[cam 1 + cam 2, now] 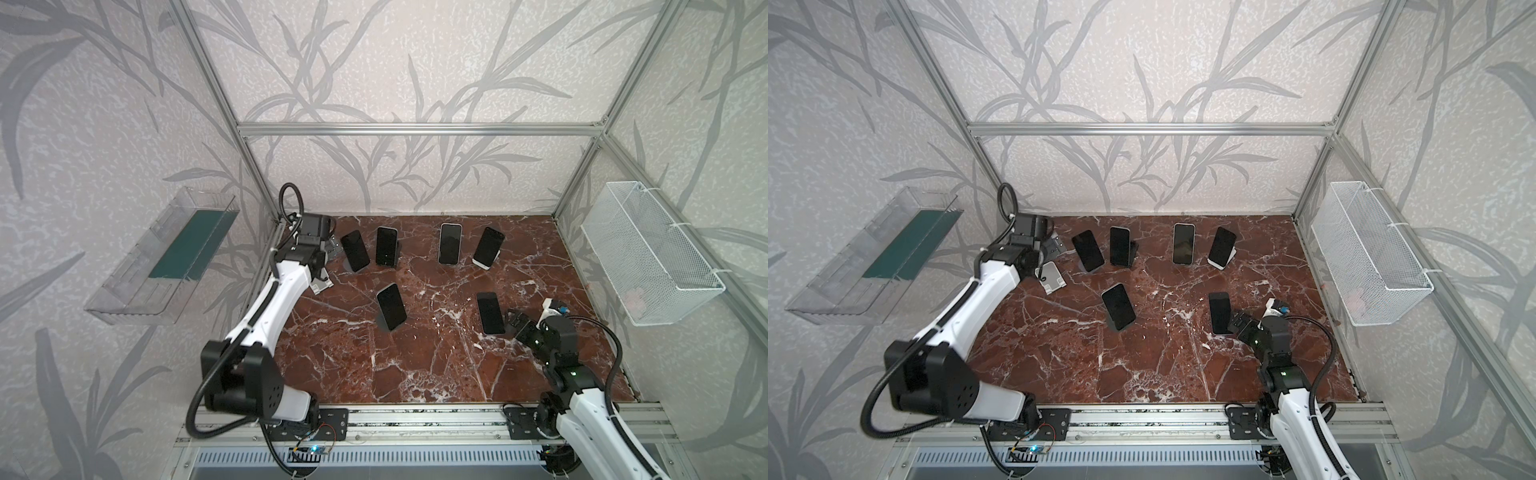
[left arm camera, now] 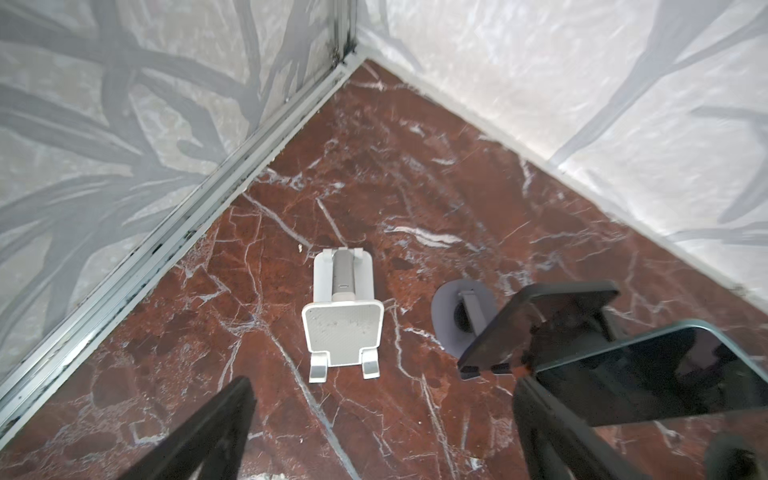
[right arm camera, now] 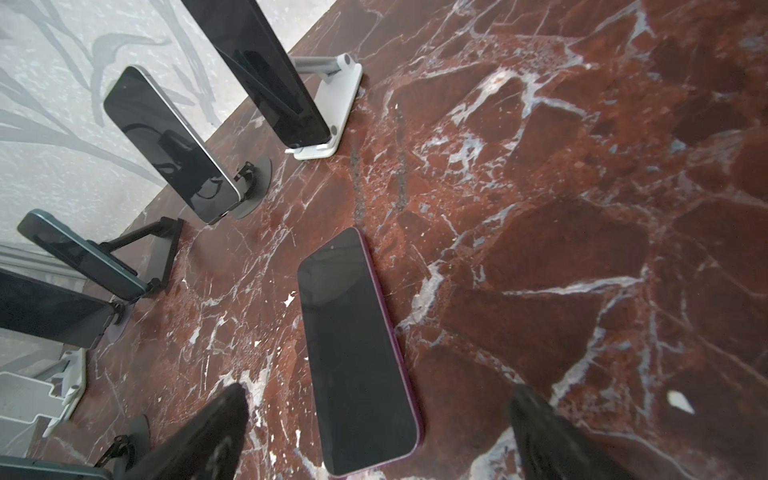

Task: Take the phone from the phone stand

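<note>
A phone (image 3: 357,353) with a dark screen and a magenta edge lies flat, face up, on a red-brown marble desk (image 1: 415,365). It rests on no stand. In both top views it sits toward the front right of the desk (image 1: 490,312). The right pincer (image 3: 378,390) hangs just to the right of the phone with its prongs spread wide. Bare desk shows between each prong and the phone's edges, and nothing is gripped. Behind the phone, along the back wall, a row of four phones (image 1: 386,246) leans on stands with the screens dark. A fifth phone (image 1: 391,306) leans on its own stand nearer the middle left. In the back left corner the left pincer (image 2: 382,384) is also open wide and holds nothing. Its prongs are high above the desk, well clear of an empty white stand (image 2: 343,316), which sits on the desk with its two small lips pointing toward the pincer. The prongs do not touch the stand. Just beside that stand, one of the back-row phones leans on a stand with a round grey base. A clear bin (image 1: 137,270) hangs on the left wall and a white wire basket (image 1: 652,257) on the right wall, both well apart from the phones.
</note>
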`<state>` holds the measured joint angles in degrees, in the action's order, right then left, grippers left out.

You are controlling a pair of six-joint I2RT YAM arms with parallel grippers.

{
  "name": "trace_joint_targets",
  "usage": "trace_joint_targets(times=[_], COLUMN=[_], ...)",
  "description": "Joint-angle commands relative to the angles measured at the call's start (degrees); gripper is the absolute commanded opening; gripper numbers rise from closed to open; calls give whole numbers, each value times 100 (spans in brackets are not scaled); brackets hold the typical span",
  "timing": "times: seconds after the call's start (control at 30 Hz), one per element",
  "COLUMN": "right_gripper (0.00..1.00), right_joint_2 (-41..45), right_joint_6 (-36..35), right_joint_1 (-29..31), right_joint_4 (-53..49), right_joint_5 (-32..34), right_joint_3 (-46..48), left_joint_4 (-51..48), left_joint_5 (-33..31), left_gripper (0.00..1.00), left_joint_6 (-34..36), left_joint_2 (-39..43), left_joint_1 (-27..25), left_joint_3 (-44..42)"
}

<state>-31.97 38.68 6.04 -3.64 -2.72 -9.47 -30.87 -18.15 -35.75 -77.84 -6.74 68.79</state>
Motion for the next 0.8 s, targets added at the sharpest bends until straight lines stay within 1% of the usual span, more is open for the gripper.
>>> trace_joint_targets(times=[0.0,0.07,0.17,0.27,0.37,0.5,0.63,0.77], right_gripper=[97,97,97,97,97,97,97,97], right_joint_2=[-41,-89,-217,-300,-276,-224,-185,-230], right_joint_6=[-154,-173,-172,-368,-463,-606,-552,-570], right_joint_1=[153,254,433,553,670,825,964,1125], right_joint_4=[226,271,319,311,313,214,268,520], right_joint_5=[-46,19,210,312,469,707,721,812], right_joint_3=[-27,-37,-61,-115,-105,-169,-152,-46], left_joint_4=[809,1276,1653,2157,3076,4127,4471,4977], left_joint_5=[423,562,1007,1479,1621,1976,2216,3047], left_gripper=[99,99,99,99,99,99,99,99], left_joint_6=[-117,-53,111,149,65,-45,-8,142], left_joint_2=[789,1365,1928,2238,2475,2385,2047,2036], left_joint_1=[-77,-242,-477,-595,-685,-723,-728,-728], left_joint_3=[-784,-1109,-1143,-1066,-1251,-1512,-1518,-1706])
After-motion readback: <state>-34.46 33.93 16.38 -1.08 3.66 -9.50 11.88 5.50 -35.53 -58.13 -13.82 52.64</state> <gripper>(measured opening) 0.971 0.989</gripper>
